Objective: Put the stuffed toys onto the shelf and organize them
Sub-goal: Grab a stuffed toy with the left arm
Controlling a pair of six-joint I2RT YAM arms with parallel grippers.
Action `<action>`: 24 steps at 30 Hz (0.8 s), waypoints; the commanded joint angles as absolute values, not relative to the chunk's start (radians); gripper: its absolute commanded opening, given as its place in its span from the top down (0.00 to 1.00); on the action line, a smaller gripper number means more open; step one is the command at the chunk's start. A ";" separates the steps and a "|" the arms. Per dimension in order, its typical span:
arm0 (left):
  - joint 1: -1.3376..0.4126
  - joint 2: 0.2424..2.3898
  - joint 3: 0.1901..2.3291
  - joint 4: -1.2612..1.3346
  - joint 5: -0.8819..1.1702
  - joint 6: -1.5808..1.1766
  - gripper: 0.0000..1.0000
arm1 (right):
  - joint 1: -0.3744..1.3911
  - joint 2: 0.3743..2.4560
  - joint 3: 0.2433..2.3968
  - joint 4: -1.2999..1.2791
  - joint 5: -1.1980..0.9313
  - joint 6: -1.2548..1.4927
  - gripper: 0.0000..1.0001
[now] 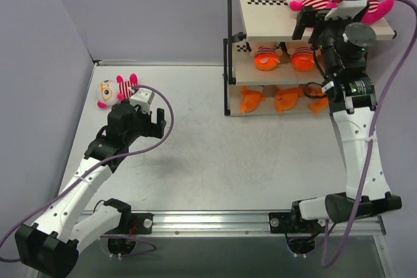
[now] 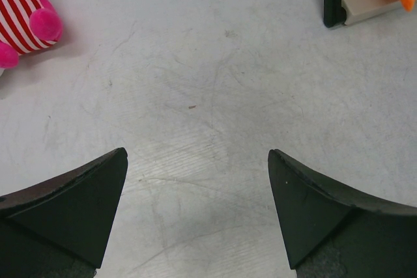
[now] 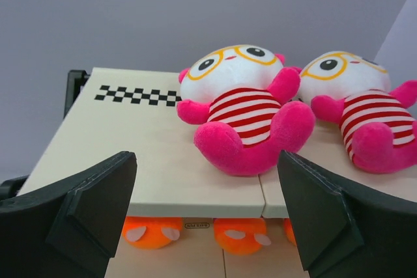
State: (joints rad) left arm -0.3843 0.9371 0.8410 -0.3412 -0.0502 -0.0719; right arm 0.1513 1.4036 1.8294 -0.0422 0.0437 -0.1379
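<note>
A tag (image 3: 195, 224) on the front edge of the black-framed, beige-boarded three-tier shelf (image 3: 130, 141) is too small to read. The right wrist view shows the right gripper (image 3: 207, 155) spread wide, empty, facing two pink-limbed, yellow-spectacled plush toys (image 3: 242, 114) side by side on the top board. Overhead, a third such toy (image 1: 115, 90) lies on the grey table (image 1: 215, 161) near the left gripper (image 1: 154, 120), equally wide and empty.

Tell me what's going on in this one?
Two arms are sorting plush toys onto a black-framed, beige-board three-tier shelf. The right gripper hangs open in front of the top board, where two pink-limbed, white-faced plush toys with yellow glasses sit side by side. A third one lies on the grey table, near the open left gripper. Orange plush toys occupy the two lower tiers.
</note>
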 commanded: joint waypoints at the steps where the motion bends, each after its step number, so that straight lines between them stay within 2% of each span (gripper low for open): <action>1: -0.387 0.937 0.874 -0.337 -0.032 -0.086 0.02 | 0.150 1.267 1.772 0.090 0.017 -0.094 0.06; 6: -0.380 0.948 0.881 -0.344 -0.041 -0.117 0.02 | 0.150 1.093 1.599 0.129 0.060 -0.038 0.01; 11: -0.359 0.979 0.890 -0.348 -0.055 -0.167 0.02 | 0.150 0.915 1.389 0.109 0.115 0.044 0.01; 14: -0.334 1.000 0.893 -0.341 -0.048 -0.204 0.02 | 0.150 0.739 1.211 0.118 0.092 0.104 0.01; 24: -0.138 1.081 0.890 -0.284 0.000 -0.371 0.02 | 0.149 0.476 0.775 0.005 -0.015 0.291 0.01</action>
